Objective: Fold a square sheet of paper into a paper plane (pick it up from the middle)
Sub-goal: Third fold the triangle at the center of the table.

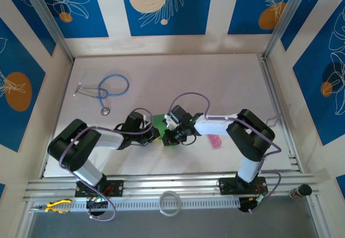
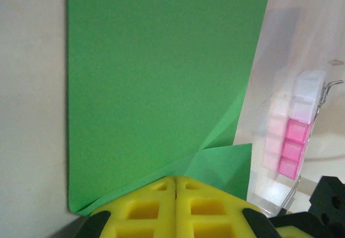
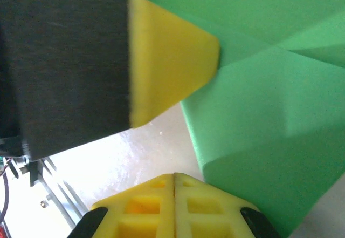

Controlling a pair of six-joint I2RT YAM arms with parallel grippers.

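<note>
Over the white table [image 1: 226, 81], on the overhead camera, I see the green sheet of paper [image 1: 160, 121] near the middle, with both claws crowded onto it: the left gripper [image 1: 154, 135] reaches in from its left, the right gripper [image 1: 171, 136] from its right, their tips almost meeting. Beyond the paper and to its left lies a blue-tubed stethoscope [image 1: 108, 89]; to the paper's right, a small pink pill box. Walls with blue flowered panels [image 1: 183, 17] stand behind and to either side of the paper, and an aluminium rail [image 1: 161, 185] runs nearer than it. On my left wrist camera the paper rises above the yellow pads [image 2: 145, 208], a crease running in from its right edge and a small flap just beside the tips. The left claw is clenched, no gap between pads, though I cannot tell whether a layer is caught. The pill box sits right of the paper. On my right wrist camera the right claw is clenched too, its pads [image 3: 145, 205] just beside the creased paper's corner, while one yellow fingertip [image 3: 167, 60] of the left gripper touches the paper's edge farther up.
</note>
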